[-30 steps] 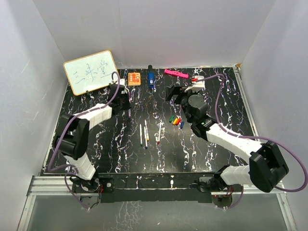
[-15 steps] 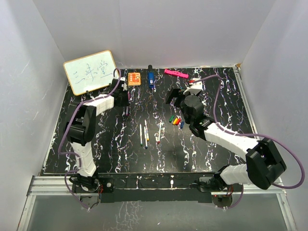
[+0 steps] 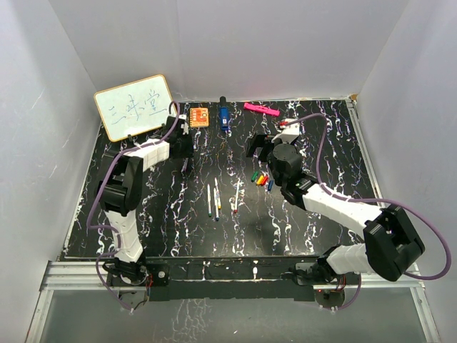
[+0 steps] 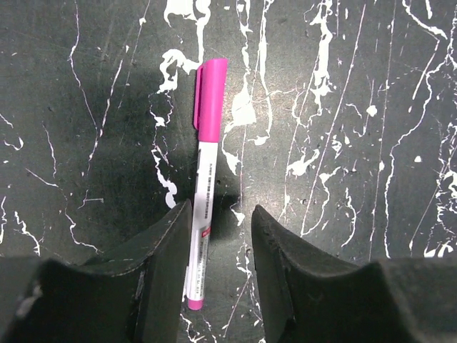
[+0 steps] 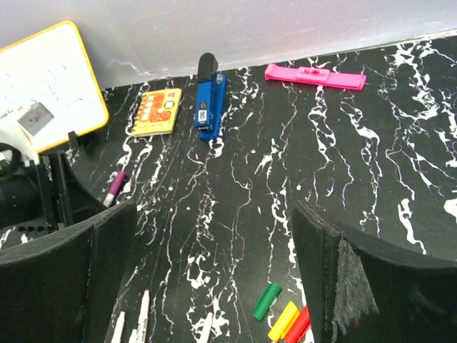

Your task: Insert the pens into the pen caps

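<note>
Lying nearest the arm bases, four pens [image 3: 216,199] rest side by side near the middle of the black marbled tabletop [image 3: 143,214], roughly parallel and apart from each other. Just beyond them, to the right, the loose pen caps [image 3: 262,179] form a tight cluster; the right wrist view resolves a green cap [image 5: 268,301], a yellow cap [image 5: 283,321] and a red cap [image 5: 300,325]. The right end effector [image 3: 260,141] hangs just past this cluster with its fingers spread wide and nothing between them. Farther left, the left end effector [image 4: 221,211] points down over the fifth pen [image 4: 203,221], fingers parted; the pen lies flat on the tabletop in the gap, close against one finger, and carries a magenta cap [image 4: 211,93] on its far end. Along the back edge stand a whiteboard [image 3: 134,107], an orange block [image 3: 199,116], a blue stapler [image 3: 223,116] and a pink bar [image 3: 260,110].
</note>
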Controlling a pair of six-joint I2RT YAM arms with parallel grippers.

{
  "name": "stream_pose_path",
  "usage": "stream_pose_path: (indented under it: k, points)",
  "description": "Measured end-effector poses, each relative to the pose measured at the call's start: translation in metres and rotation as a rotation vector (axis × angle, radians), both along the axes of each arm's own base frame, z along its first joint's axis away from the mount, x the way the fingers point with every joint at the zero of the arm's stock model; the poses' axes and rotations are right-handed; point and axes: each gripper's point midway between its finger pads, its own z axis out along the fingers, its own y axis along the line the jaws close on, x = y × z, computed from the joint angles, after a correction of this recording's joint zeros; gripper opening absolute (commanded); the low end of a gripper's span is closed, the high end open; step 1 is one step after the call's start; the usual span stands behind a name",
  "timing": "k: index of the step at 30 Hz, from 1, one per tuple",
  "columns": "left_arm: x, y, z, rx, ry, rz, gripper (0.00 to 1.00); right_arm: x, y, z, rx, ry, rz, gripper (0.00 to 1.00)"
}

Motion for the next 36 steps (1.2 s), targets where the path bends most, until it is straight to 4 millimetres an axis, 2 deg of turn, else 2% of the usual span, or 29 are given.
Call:
stream_pose_path:
  k: [4, 9, 14, 16, 22, 25, 29, 36]
  points:
    - [-0.001, 0.0, 0.009, -0.002, -0.01, 0.0, 0.39, -0.002, -0.003, -0.01, -0.009, 0.017, -0.007, 0.89]
    - [-0.002, 0.0, 0.037, -0.022, -0.057, -0.002, 0.38, -0.003, -0.005, -0.019, -0.005, 0.045, -0.025, 0.91]
    - [-0.032, -0.005, 0.061, -0.081, -0.079, -0.025, 0.35, -0.006, -0.007, -0.029, -0.009, 0.084, -0.032, 0.93]
    - [-0.049, -0.01, 0.061, -0.087, -0.06, -0.044, 0.35, -0.007, -0.007, -0.033, -0.013, 0.097, -0.033, 0.9]
    - [-0.11, -0.054, 0.049, -0.058, 0.024, -0.182, 0.35, -0.009, -0.009, -0.041, -0.024, 0.12, -0.035, 0.86]
    - [-0.132, -0.069, 0.045, -0.043, 0.07, -0.234, 0.35, -0.008, -0.008, -0.05, -0.034, 0.143, -0.038, 0.84]
    - [-0.149, -0.067, 0.038, -0.006, 0.126, -0.233, 0.35, -0.008, -0.008, -0.061, -0.045, 0.171, -0.04, 0.83]
    - [-0.166, -0.068, 0.029, 0.049, 0.181, -0.227, 0.34, -0.01, -0.011, -0.066, -0.054, 0.187, -0.052, 0.8]
